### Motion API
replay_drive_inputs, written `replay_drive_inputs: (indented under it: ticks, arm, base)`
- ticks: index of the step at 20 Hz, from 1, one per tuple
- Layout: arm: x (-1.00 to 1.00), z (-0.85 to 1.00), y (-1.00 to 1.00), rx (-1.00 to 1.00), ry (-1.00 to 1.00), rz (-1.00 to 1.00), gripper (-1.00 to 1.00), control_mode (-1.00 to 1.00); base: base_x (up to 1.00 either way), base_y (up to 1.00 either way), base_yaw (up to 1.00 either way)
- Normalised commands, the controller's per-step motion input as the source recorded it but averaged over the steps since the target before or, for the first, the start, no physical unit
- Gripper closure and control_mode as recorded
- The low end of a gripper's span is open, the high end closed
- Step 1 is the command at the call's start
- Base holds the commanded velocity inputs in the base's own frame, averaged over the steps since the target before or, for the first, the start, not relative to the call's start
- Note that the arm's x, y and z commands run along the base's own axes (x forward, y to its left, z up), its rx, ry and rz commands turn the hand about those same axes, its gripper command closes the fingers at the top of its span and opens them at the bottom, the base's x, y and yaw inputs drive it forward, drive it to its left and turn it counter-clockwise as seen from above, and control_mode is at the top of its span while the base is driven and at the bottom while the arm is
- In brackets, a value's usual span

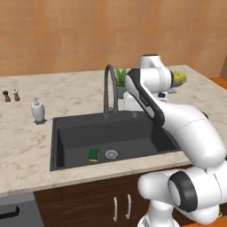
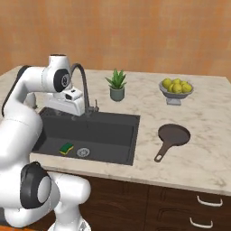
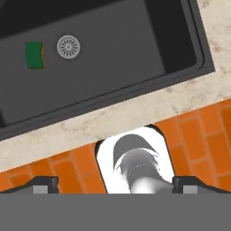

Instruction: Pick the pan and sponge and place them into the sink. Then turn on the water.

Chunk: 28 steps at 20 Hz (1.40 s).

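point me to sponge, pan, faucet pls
sponge [image 1: 93,155]: left base view, on its green top, lying in the basin beside the drain.
pan [image 2: 174,134]: right base view, centre of its dark round bowl, on the counter.
faucet [image 1: 107,84]: left base view, on its upright arched neck.

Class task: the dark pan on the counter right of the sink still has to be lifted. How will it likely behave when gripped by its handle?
The pan looks rigid. Held by its short handle, the wide bowl would probably droop. Flat-bottomed, it should slide, not roll.
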Motion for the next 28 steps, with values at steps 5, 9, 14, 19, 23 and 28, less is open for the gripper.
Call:
replay_drive_inputs:
  ticks: [5, 9, 14, 19, 23, 28]
  arm:
    - [0.0, 0.0, 0.0, 0.0, 0.0, 0.0, -1.0, 1.0]
    - [0.0, 0.0, 0.0, 0.0, 0.0, 0.0, -1.0, 1.0]
    - [0.0, 0.0, -0.18, 0.01, 0.0, 0.0, -1.0, -1.0]
    - [0.0, -0.03, -0.96, 0.0, 0.22, 0.0, -1.0, -1.0]
    - [0.24, -0.35, -1.0, 0.0, 0.26, -0.03, -1.0, -1.0]
    - [0.24, -0.63, -1.0, -0.01, 0.07, -0.05, -1.0, -1.0]
  base:
    - [0.76, -0.25, 0.0]
    - [0.34, -0.32, 0.0]
    - [0.0, -0.09, 0.0]
    - [0.0, 0.0, 0.0]
    - [0.0, 0.0, 0.0]
    - [0.0, 0.0, 0.0]
